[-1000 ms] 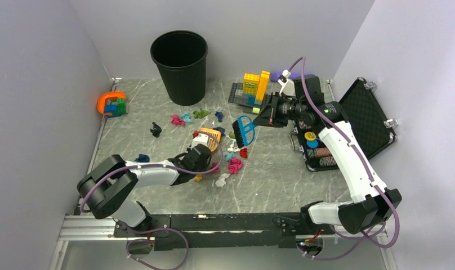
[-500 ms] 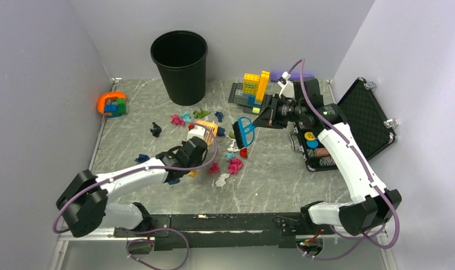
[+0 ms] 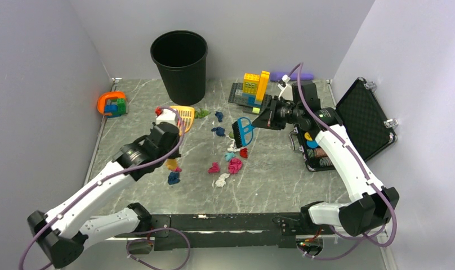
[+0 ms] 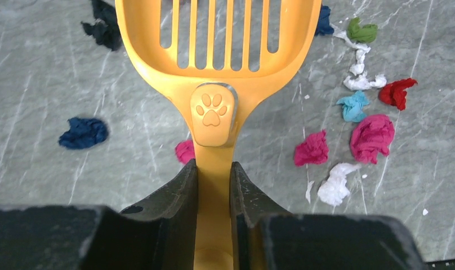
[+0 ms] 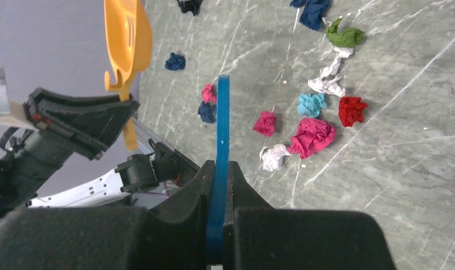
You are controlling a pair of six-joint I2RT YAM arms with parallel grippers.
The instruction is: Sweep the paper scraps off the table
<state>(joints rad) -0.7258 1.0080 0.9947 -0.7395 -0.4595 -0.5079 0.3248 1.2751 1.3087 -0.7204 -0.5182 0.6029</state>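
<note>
Paper scraps (image 3: pixel 235 165): cluster just near-side of my blue brush (image 3: pixel 243 131), right of orange litter scoop (image 3: pixel 184 115) | right fingers (image 5: pixel 194 188) clamp brush | left fingers (image 4: pixel 177 194) clamp scoop | brush arm nearer, I judge

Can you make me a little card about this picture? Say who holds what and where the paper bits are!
left gripper: shut on the orange scoop
right gripper: shut on the blue brush
paper scraps: scattered on the table, most near the brush
black bin: upright at the far side of the table
job: not done yet, scraps lie on the table
</note>
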